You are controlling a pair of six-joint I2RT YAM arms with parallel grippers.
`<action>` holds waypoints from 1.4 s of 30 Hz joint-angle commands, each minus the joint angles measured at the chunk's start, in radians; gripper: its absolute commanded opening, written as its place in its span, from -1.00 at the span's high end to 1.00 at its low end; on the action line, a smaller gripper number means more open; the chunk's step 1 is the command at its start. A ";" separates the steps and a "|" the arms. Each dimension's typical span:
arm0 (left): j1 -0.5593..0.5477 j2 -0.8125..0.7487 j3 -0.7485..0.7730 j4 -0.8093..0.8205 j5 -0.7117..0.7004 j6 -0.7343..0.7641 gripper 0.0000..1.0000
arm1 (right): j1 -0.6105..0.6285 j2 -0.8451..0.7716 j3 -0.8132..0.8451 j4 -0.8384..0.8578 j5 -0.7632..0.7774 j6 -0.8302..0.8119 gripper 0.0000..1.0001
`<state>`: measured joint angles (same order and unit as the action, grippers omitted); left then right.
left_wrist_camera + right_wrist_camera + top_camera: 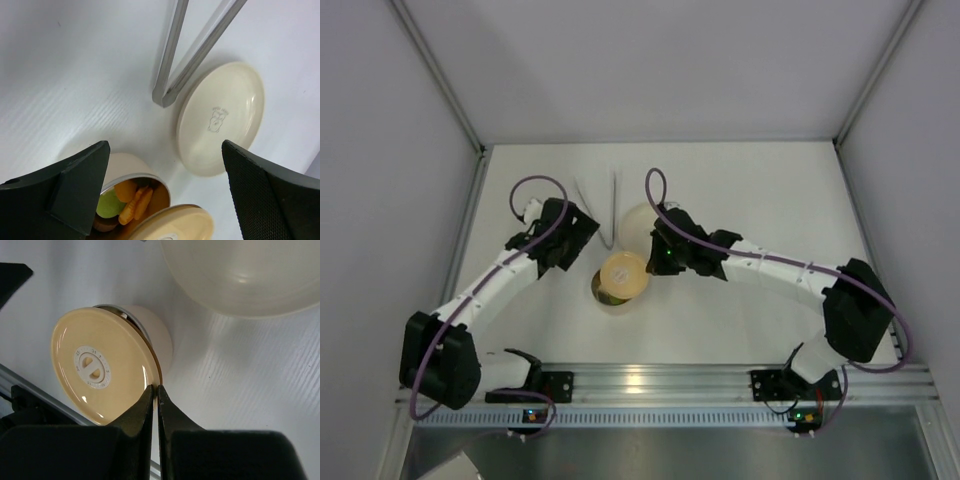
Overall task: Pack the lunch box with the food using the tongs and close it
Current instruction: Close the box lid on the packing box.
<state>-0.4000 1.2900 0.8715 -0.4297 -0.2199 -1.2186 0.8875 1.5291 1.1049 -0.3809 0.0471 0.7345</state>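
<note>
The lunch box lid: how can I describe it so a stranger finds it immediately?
On the white table, midway between the two arms, stands the small steel lunch box. The lid lies tilted over its mouth, rim pinched by the right hand. Unlike the wider, paler cream plate behind, it is tan with a white centre disc.

Cream plate [220,120] (small printed mark at ctr) on white table [770,190], alu rail [650,381] along near edge, white walls [380,150]

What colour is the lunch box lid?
The lid is pale tan with a white round centre, clearest in the right wrist view.
</note>
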 commanded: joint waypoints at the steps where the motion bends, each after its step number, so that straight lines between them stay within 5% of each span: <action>1: 0.059 -0.076 0.066 -0.089 -0.088 0.074 -0.97 | 0.030 0.043 0.087 -0.013 0.025 0.013 1.00; 18: 0.119 -0.258 0.083 -0.178 -0.010 0.238 -0.97 | 0.079 0.209 0.193 -0.026 0.000 0.005 1.00; 42: 0.119 -0.301 0.027 -0.189 0.077 0.281 -0.97 | 0.100 0.154 0.131 -0.075 0.042 0.020 1.00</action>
<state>-0.2832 1.0039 0.9138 -0.6365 -0.1638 -0.9569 0.9604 1.7344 1.2434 -0.4129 0.0666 0.7460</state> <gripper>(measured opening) 0.985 0.006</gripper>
